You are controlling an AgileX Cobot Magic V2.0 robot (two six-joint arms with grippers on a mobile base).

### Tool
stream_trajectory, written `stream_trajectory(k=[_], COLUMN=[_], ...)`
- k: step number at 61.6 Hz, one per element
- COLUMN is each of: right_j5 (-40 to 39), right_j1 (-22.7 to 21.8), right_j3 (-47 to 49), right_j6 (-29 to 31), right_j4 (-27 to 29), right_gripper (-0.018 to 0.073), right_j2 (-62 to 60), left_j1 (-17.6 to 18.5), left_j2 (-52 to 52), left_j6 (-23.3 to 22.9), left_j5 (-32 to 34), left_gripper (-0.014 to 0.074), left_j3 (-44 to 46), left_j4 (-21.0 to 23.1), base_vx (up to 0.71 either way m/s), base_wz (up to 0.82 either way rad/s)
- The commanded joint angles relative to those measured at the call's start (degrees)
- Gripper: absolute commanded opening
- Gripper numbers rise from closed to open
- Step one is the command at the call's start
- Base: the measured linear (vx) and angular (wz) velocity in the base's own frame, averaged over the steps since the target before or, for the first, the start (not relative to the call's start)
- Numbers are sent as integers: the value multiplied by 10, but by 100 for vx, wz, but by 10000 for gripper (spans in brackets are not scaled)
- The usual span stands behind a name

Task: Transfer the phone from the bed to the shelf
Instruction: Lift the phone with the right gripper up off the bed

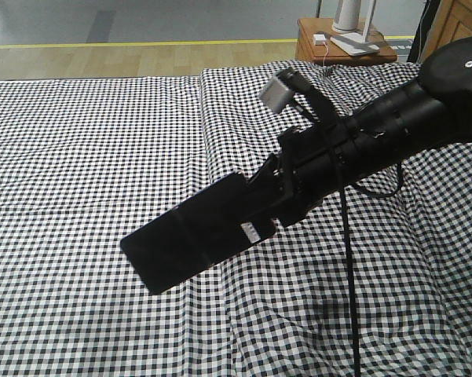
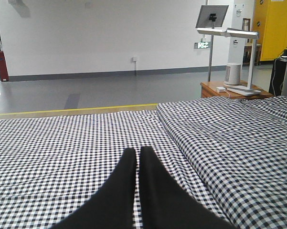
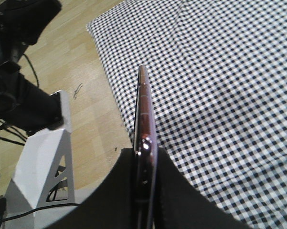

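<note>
The phone (image 1: pixel 192 232) is held up off the bed (image 1: pixel 78 141), tilted, with one end pinched in the right gripper (image 1: pixel 268 208). The right wrist view shows it edge-on, pinkish rim uppermost, clamped on both flat faces. Its white sticker (image 1: pixel 251 231) sits just beside the grip. The left gripper (image 2: pixel 137 155) hovers well above the checked sheet, fingers pressed together on nothing. Past the bed's far edge stands a reddish-brown nightstand (image 1: pixel 308 51) with a white lamp base (image 1: pixel 357 43) on top — then grey floor (image 2: pixel 86 90).
</note>
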State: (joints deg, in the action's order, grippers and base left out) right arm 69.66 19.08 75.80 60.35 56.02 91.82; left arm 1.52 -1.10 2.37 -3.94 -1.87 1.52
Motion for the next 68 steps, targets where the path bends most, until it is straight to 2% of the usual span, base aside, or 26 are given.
stream_trajectory(k=[1, 12, 68], right_j5=[41, 41, 41], right_j1=[16, 31, 31], right_j3=[14, 14, 14], right_j6=[-1, -1, 1], right_j4=[46, 46, 46], right_gripper=[-3, -3, -2], right_j2=[-25, -25, -25], left_j1=[-1, -1, -1], left_j2=[-4, -4, -4], left_j6=[-5, -5, -5], left_j5=[43, 43, 43], left_gripper=[1, 1, 1], left_j3=[14, 14, 14], left_j4=[6, 6, 6], base_vx=[0, 0, 0], base_wz=[0, 0, 0])
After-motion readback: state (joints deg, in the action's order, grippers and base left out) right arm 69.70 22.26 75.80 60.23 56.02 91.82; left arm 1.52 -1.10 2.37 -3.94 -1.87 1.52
